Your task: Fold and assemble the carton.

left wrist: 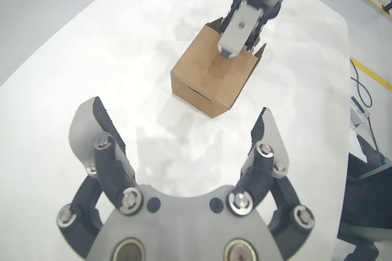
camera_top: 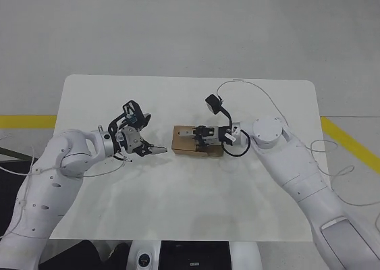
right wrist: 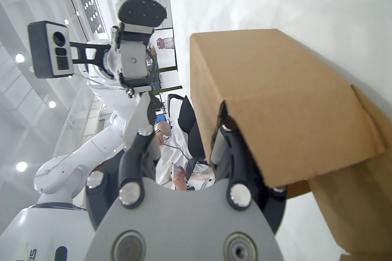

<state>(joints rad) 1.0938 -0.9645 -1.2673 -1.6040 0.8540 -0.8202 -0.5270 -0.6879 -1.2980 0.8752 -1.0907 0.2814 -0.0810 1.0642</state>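
A brown carton (camera_top: 188, 145) (left wrist: 208, 75) (right wrist: 275, 97) lies on its side in the middle of the white table (camera_top: 176, 202). The end toward my left arm is folded shut with a slot in it; the other end has loose flaps (left wrist: 260, 51). My right gripper (camera_top: 200, 133) (left wrist: 231, 45) (right wrist: 183, 115) is at that flapped end, open, one finger (left wrist: 235, 32) over the top panel and the other inside the carton. My left gripper (camera_top: 150, 150) (left wrist: 180, 118) hovers open a short way from the shut end, holding nothing.
The table is bare around the carton, with free room on all sides. A cable (camera_top: 270, 94) loops over the far right part of the table. Yellow floor tape (camera_top: 14, 121) runs past both table ends.
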